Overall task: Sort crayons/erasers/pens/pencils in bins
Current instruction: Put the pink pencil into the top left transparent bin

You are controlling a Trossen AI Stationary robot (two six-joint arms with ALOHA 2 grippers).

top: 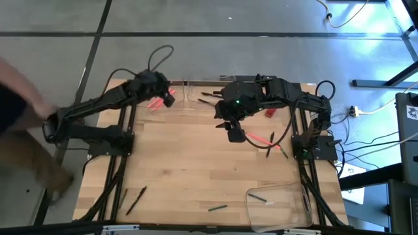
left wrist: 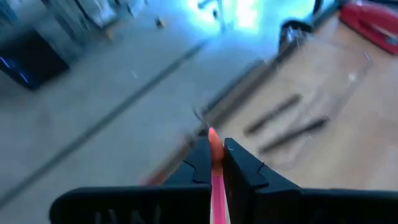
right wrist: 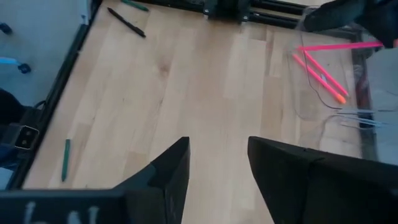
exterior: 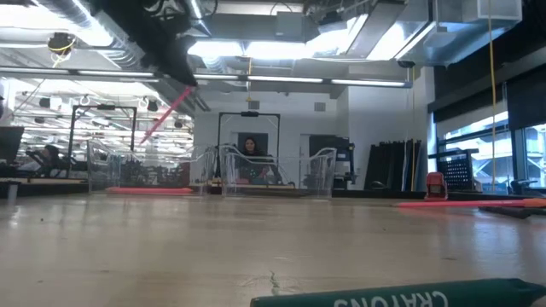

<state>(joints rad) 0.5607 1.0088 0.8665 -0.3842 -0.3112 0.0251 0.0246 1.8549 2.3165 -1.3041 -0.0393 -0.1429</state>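
My left gripper (top: 168,98) hangs over the table's far left part, shut on a pink-red stick (exterior: 165,111). Under it stands a clear bin (right wrist: 323,93) with pink-red sticks (right wrist: 320,71) lying in it. A second clear bin (left wrist: 311,93) beside it holds dark sticks (left wrist: 292,127). My right gripper (top: 234,135) waits open above the table's middle, holding nothing. A pink-red stick (top: 258,138) lies on the wood to its right. Dark sticks (top: 135,200) and a green one (top: 217,208) lie near the front edge. My left gripper pinches the pink-red stick between its two fingers (left wrist: 239,163). The stick runs along the fingers, and its tip (left wrist: 212,135) pokes out past their ends. In the low view the stick slants down below the gripper, lifted clear of the table.
A third clear bin (top: 281,205) sits at the near right corner with a green stick and a small pale piece in it. A red object (top: 269,112) lies at the far right. A green crayon (exterior: 401,296) lies close to the low camera. A person (top: 19,98) stands at the table's left.
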